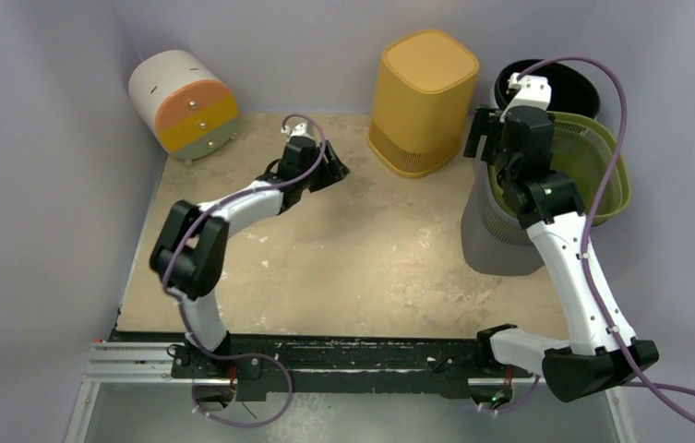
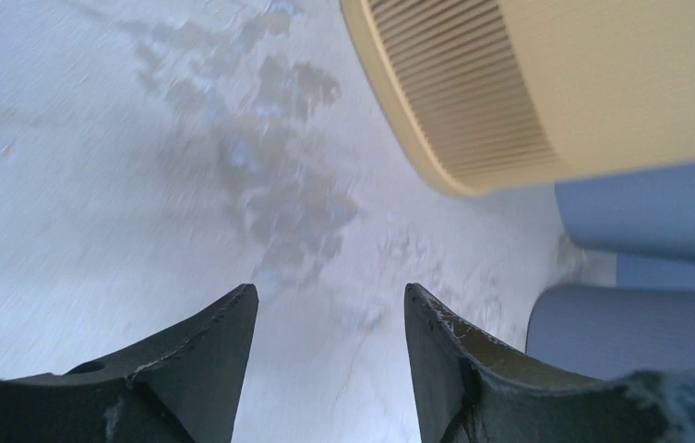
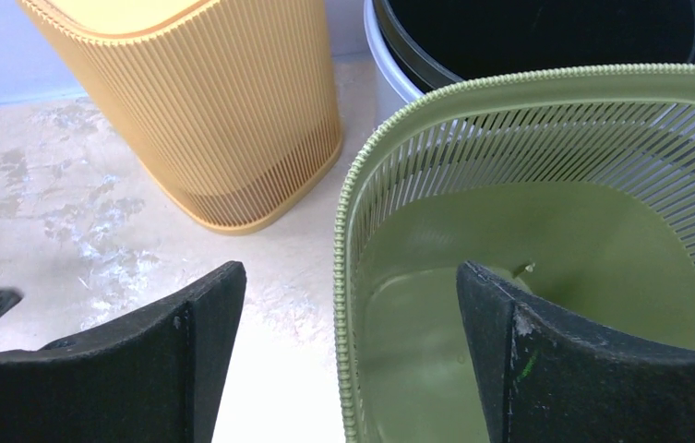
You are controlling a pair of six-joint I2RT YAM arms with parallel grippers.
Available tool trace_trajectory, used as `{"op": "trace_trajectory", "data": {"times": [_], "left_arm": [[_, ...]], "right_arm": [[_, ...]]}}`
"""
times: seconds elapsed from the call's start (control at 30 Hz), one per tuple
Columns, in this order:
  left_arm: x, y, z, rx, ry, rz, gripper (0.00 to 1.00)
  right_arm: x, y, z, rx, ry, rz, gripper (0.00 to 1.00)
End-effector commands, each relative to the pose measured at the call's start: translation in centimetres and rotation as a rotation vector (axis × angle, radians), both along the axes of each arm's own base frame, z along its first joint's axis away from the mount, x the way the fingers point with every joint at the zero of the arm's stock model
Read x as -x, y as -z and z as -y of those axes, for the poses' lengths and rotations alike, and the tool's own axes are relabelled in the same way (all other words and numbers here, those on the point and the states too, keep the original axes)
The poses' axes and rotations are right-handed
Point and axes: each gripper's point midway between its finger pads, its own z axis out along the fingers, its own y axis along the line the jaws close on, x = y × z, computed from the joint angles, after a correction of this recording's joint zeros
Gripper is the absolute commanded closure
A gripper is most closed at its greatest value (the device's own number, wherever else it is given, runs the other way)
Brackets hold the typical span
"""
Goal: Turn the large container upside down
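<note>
A tall yellow ribbed container point(image 1: 422, 97) stands at the back of the table with its closed end up and its slatted rim on the table; it also shows in the left wrist view point(image 2: 546, 83) and the right wrist view point(image 3: 223, 101). A green slatted basket point(image 1: 593, 166) sits open side up in a grey bin point(image 1: 500, 240) at the right. My right gripper point(image 1: 484, 138) is open and empty over the basket's left rim point(image 3: 353, 240), one finger outside it, one above its inside. My left gripper point(image 1: 334, 171) is open and empty above the table, left of the yellow container.
A black-lined bin point(image 1: 565, 88) stands open side up behind the green basket. A white round drawer unit point(image 1: 182, 101) with orange, yellow and green fronts lies at the back left corner. Blue walls close in the back and both sides.
</note>
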Motion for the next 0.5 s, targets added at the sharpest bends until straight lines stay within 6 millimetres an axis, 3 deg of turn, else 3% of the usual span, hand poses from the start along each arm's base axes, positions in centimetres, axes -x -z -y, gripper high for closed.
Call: {"op": "trace_trajectory", "data": {"times": [0.0, 0.2, 0.4, 0.47], "left_arm": [[3.8, -3.3, -2.3, -0.025, 0.022, 0.091, 0.43], [7.5, -4.9, -4.7, -0.038, 0.015, 0.123, 0.43], [9.6, -4.8, -6.2, -0.043, -0.004, 0.132, 0.43], [10.1, -4.6, -6.4, -0.045, -0.001, 0.128, 0.43]], "right_arm": [[0.4, -0.4, 0.5, -0.006, 0.015, 0.007, 0.18], [-0.3, 1.4, -0.5, -0.046, -0.023, -0.034, 0.34], [-0.7, 3.3, -0.4, -0.041, -0.004, -0.073, 0.40], [-0.6, 3.6, -0.3, -0.040, 0.004, -0.080, 0.48]]}}
